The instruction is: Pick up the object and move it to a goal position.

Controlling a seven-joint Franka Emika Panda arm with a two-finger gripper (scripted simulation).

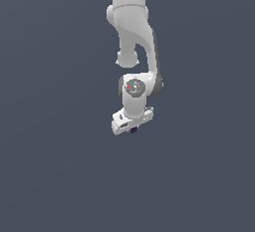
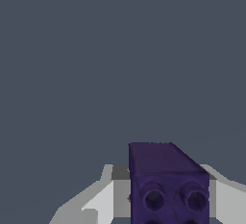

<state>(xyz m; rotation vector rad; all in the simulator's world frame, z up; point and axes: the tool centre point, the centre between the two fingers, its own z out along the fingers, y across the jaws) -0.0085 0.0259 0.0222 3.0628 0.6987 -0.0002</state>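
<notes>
Studs with round hollows mark your dark purple blocky object (image 2: pixel 168 184), clamped between the white gripper (image 1: pixel 132 128) fingers (image 2: pixel 98 204); plain grey floor (image 1: pixel 50 176) lies open all around.

A white robot arm (image 1: pixel 133 37) reaches down from the top edge of the exterior view against a plain slate-grey background (image 1: pixel 50 126). Its wrist joint, marked by a round grey disc, sits above the pale gripper (image 1: pixel 132 128), which points downward. A tiny dark purple-navy object (image 1: pixel 133 130) peeks out just beneath the gripper's body, touching it. The fingers themselves are too small to make out here.
</notes>
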